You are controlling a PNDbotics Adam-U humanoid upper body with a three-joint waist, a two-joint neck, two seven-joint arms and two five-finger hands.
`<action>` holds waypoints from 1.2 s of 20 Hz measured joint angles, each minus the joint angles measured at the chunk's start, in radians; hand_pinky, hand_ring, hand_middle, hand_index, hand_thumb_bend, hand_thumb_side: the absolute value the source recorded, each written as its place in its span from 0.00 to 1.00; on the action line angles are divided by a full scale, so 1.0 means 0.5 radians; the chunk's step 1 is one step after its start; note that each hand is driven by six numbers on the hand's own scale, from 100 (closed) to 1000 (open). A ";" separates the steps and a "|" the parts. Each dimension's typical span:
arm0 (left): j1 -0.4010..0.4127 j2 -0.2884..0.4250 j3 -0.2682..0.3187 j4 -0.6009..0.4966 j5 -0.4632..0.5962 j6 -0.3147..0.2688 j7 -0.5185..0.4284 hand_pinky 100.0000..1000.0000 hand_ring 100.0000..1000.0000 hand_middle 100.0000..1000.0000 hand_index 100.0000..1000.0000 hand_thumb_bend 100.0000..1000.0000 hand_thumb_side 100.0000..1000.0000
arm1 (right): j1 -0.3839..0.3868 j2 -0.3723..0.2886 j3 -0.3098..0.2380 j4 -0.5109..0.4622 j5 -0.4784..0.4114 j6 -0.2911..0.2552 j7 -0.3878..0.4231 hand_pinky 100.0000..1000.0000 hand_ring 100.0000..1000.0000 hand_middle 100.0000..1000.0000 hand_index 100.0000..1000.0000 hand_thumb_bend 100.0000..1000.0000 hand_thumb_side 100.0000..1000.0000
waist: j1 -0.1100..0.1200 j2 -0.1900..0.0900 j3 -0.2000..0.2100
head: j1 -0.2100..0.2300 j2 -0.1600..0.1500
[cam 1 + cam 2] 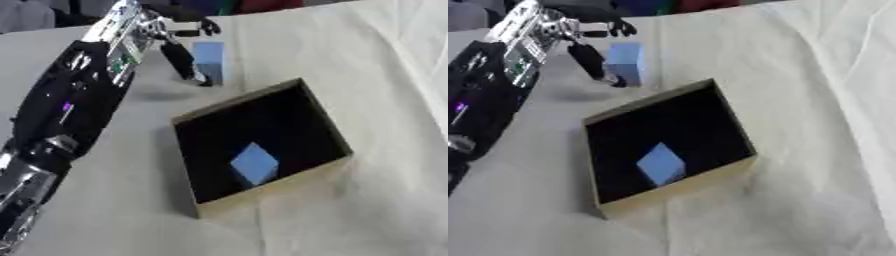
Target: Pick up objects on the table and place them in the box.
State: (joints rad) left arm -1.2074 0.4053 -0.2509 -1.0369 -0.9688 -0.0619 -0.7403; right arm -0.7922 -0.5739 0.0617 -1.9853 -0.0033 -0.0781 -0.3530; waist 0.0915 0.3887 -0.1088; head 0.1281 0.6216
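A tall light-blue block [211,59] stands upright on the white cloth just beyond the box. My left hand [182,59] reaches in from the left. One dark finger points down along the block's left side, its tip near the block's base. The other fingers [203,26] curl above and behind the block's top without closing on it. The open cardboard box [273,191] has tan walls and a dark inside. A blue cube [255,164] lies in it near the front wall. My right hand shows in neither view.
A cream cloth [798,75] with folds covers the table and runs off to the right. My black and silver left arm [66,115] crosses the left side of the table beside the box.
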 measured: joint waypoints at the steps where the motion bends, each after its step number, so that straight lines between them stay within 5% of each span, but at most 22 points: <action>1: 0.000 0.000 0.004 0.006 -0.010 0.000 0.003 0.91 0.91 0.89 1.00 0.45 0.32 | 0.000 0.002 0.000 0.000 -0.002 0.000 0.000 0.84 0.71 0.66 0.93 0.00 1.00 | 0.000 0.002 -0.005 | 0.004 -0.003; 9: 0.000 -0.003 0.032 0.073 -0.085 0.041 0.055 0.85 0.84 0.81 0.97 0.31 0.30 | 0.000 0.012 0.001 0.000 -0.013 0.011 0.007 0.84 0.71 0.66 0.93 0.00 1.00 | 0.009 0.028 -0.042 | 0.035 -0.036; 16: 0.001 -0.017 0.052 0.090 -0.075 0.089 0.193 0.66 0.60 0.55 0.75 0.11 0.24 | -0.008 0.035 0.012 0.000 -0.013 0.054 0.017 0.85 0.71 0.66 0.93 0.00 1.00 | 0.011 0.036 -0.042 | 0.039 -0.042; 20: 0.001 -0.017 0.052 0.083 -0.058 0.109 0.227 0.63 0.54 0.49 0.69 0.00 0.21 | -0.011 0.047 0.014 0.000 -0.012 0.066 0.026 0.85 0.71 0.65 0.93 0.00 1.00 | 0.011 0.036 -0.042 | 0.038 -0.041; 24: 0.000 -0.016 0.041 0.049 -0.016 0.116 0.226 0.59 0.50 0.45 0.65 0.00 0.16 | -0.006 0.048 0.014 0.000 -0.012 0.068 0.029 0.85 0.72 0.65 0.93 0.00 1.00 | 0.011 0.033 -0.040 | 0.036 -0.033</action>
State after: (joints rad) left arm -1.2071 0.3970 -0.2304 -1.0124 -0.9770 -0.0038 -0.6274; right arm -0.7952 -0.5500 0.0685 -1.9853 -0.0092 -0.0439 -0.3387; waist 0.0969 0.4054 -0.1286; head 0.1463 0.6050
